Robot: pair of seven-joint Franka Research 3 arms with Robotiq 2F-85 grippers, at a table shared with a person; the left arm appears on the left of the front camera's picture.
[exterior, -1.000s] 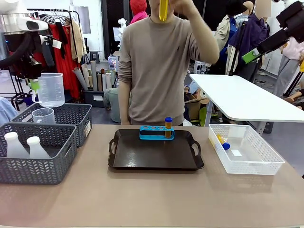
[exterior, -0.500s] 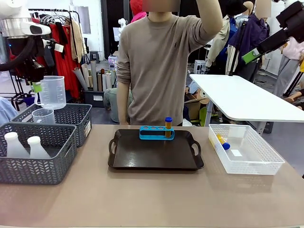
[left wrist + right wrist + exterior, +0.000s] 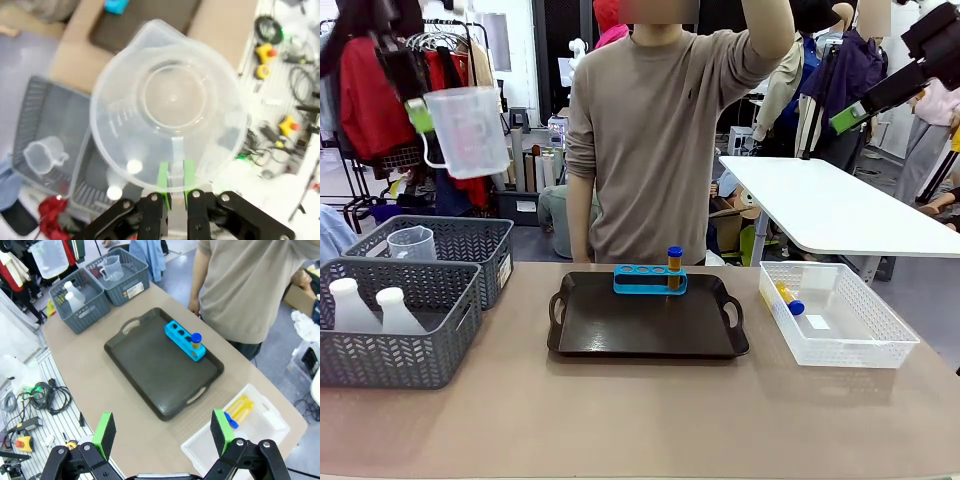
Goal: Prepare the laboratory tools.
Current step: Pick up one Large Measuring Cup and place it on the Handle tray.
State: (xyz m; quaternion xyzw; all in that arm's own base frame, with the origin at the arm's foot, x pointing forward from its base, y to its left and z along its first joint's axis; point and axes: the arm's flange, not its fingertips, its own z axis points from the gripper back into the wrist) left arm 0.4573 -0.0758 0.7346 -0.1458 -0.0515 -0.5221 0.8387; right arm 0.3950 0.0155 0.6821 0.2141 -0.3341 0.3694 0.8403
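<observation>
Beaker (image 3: 170, 100) with illegible graduation print

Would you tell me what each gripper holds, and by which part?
The left gripper clamps the clear measuring beaker by its handle; the right gripper is open, holding nothing.

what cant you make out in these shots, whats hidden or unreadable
Front view: the person's raised arm runs past the top edge, so anything it holds is cut off.
Left wrist view: scale print on the clear plastic measuring beaker with handle is blurred.
Front view: the label on the rear grey mesh basket is too small to read.
</observation>
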